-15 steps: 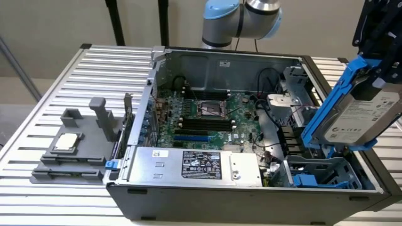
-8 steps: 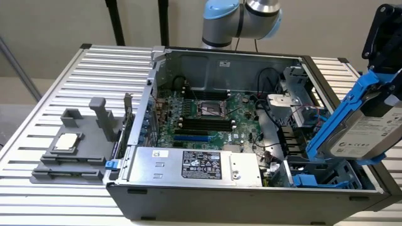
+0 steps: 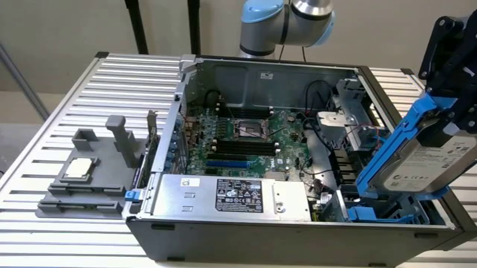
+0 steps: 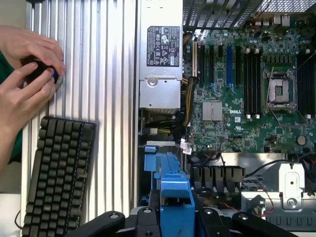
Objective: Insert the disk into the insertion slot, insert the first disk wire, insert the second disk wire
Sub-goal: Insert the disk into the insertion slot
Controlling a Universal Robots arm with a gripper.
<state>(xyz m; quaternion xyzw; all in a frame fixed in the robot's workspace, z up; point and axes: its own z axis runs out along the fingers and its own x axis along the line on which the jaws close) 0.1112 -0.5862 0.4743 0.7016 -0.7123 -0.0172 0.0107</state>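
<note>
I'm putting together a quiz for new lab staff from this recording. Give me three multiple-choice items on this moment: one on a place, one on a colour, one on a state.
1. Where is the disk?
A. On the slatted table.
B. On the keyboard.
C. Over the insertion slot, at the exterior view's right.

2. What colour is the disk's carrier frame?
A. Blue.
B. Red.
C. Yellow.

3. The end effector is:
A. open and empty.
B. shut on the disk.
C. shut on a screwdriver.

Answers:
1 C: the disk hangs tilted over the insertion slot, not seated in it.
2 A: the frame is bright blue.
3 B: the end effector grips the disk by its frame.
</note>
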